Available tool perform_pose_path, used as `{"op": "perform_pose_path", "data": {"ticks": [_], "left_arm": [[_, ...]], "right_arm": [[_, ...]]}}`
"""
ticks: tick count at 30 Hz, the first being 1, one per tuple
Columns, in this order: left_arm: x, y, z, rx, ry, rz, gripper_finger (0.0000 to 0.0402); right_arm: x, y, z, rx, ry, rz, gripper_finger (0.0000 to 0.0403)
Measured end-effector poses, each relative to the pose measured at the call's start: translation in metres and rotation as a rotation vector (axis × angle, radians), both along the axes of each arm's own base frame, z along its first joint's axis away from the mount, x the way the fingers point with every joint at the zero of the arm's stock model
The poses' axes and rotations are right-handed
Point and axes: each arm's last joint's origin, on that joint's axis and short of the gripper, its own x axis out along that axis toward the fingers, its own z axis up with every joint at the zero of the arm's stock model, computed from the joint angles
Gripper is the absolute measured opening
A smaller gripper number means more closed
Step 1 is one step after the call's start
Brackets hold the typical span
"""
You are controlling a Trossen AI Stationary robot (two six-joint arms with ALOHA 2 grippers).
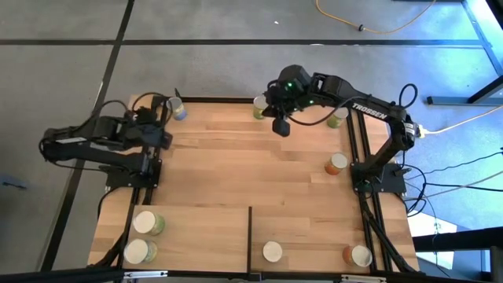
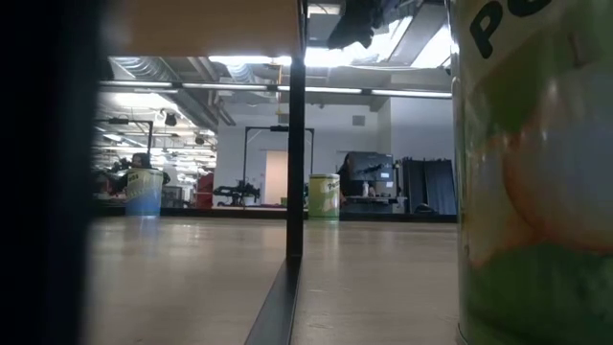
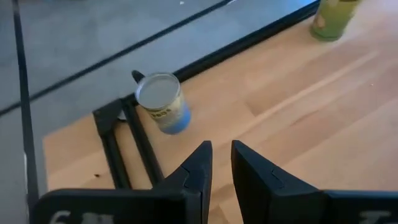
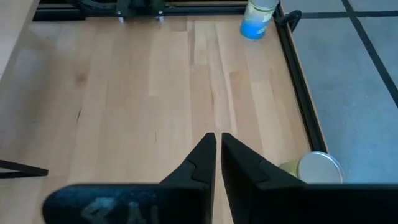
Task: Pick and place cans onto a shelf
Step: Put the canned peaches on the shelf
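Observation:
My right gripper (image 1: 280,127) hangs shut and empty above the table's far middle, beside a green can (image 1: 260,106) that also shows in the right wrist view (image 4: 314,168). It shows at the top of the low view (image 2: 359,24). My left gripper (image 1: 163,126) moves at the far left, its fingers (image 3: 205,165) all but shut and empty, a short way from a blue-sided can (image 3: 161,102). Two green cans (image 1: 148,223) (image 1: 140,251) stand on the pale shelf panel (image 1: 196,236) left of its dark divider (image 1: 250,236).
Other cans stand upright on the tabletop: a green one at the far right (image 1: 338,116), an orange one at the right edge (image 1: 336,163), one at the near middle (image 1: 272,251) that fills the low view's right (image 2: 536,172), and an orange one at the near right (image 1: 357,255).

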Motion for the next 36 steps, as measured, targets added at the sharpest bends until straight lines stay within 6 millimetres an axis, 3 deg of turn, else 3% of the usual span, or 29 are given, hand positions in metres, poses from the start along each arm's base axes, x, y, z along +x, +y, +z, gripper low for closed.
{"op": "perform_pose_path", "data": {"ticks": [9,16,20,27,36], "left_arm": [[0.032,0.021,-0.013,-0.117,0.162,0.087,0.0053],[0.049,0.048,-0.012,-0.218,0.089,-0.042,0.0053],[0.050,0.067,-0.011,-0.260,0.027,-0.019,0.0053],[0.032,0.102,-0.019,-0.363,0.057,0.185,0.0053],[0.034,0.134,-0.037,-0.428,0.160,0.111,0.0053]], "right_arm": [[0.002,0.006,0.000,0.001,-0.002,0.018,0.0029],[0.002,0.007,0.000,0.018,-0.004,0.004,0.0029],[0.003,0.007,0.000,0.025,-0.005,-0.003,0.0029],[0.003,0.007,0.000,0.055,-0.008,-0.031,0.0029],[0.003,0.007,0.000,0.054,-0.009,-0.030,0.0029]]}}
